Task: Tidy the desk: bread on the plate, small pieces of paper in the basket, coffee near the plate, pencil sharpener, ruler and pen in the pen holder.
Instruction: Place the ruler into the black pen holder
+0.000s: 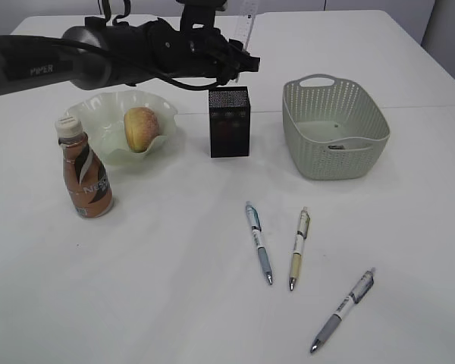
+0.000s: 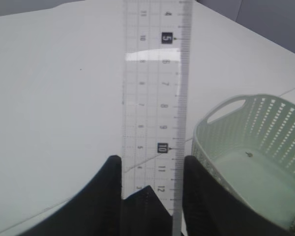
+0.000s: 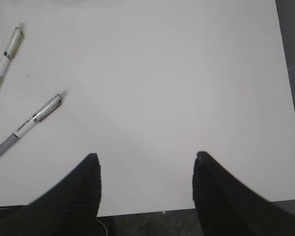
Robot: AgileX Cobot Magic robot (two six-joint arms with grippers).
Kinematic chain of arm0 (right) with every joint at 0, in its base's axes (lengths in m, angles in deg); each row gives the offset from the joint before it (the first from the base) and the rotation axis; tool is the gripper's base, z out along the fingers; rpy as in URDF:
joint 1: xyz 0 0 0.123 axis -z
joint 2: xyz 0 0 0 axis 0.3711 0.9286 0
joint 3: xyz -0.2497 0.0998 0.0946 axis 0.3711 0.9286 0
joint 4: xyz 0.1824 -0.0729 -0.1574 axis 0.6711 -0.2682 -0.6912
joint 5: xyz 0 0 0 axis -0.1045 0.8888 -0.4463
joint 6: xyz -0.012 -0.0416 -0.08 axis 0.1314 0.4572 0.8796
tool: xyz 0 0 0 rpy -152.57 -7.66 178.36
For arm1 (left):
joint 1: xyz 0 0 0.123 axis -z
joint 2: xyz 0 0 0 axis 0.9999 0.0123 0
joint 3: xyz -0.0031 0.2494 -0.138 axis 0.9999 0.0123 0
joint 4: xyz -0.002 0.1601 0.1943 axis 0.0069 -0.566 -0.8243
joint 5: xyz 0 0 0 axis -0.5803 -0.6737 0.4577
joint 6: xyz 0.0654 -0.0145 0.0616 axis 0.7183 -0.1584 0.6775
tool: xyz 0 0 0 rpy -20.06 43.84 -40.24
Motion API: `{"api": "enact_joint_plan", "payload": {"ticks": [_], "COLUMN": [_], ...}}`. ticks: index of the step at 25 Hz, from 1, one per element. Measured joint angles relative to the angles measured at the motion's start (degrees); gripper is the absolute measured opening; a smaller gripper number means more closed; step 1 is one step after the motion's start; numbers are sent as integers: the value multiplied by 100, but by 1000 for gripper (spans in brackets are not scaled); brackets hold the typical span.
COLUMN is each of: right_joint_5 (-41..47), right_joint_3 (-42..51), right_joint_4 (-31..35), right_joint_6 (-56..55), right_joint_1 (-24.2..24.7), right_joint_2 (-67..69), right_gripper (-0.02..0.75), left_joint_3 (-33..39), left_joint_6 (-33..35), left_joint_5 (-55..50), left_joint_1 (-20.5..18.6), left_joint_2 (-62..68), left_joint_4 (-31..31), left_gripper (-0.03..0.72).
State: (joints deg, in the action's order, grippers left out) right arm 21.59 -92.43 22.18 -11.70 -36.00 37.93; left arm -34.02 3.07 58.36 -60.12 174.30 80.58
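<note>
Left tool [image 2: 147, 196] clamped on ruler [image 2: 157, 98], upright above pen holder [image 1: 229, 121]; right tool [image 3: 146, 189] spread wide, empty, over worktop [image 3: 162, 73].

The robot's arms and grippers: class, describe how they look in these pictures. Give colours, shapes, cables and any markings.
The left arm is glossy black and tubular, with grey lettering reading PIPER near its left end and black cables looped along its top. The left gripper has two broad, matte black fingers with curved inner edges. The right gripper has the same black fingers, their surface finely textured.
</note>
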Motion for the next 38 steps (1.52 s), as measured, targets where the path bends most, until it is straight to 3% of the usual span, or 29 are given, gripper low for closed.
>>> {"api": "enact_joint_plan", "payload": {"ticks": [16, 38], "right_joint_5": [10, 19], "right_joint_3": [0, 0], "right_joint_4": [-9, -9], "right_joint_6": [0, -10], "right_joint_1": [0, 0], "right_joint_2": [0, 0], "right_gripper": [467, 467], "left_joint_3": [0, 0], "left_joint_6": [0, 0], "left_joint_5": [-135, -735], "left_joint_1": [0, -129], "left_joint_2": [193, 193], "left_joint_4": [0, -574], "left_gripper": [265, 270]}}
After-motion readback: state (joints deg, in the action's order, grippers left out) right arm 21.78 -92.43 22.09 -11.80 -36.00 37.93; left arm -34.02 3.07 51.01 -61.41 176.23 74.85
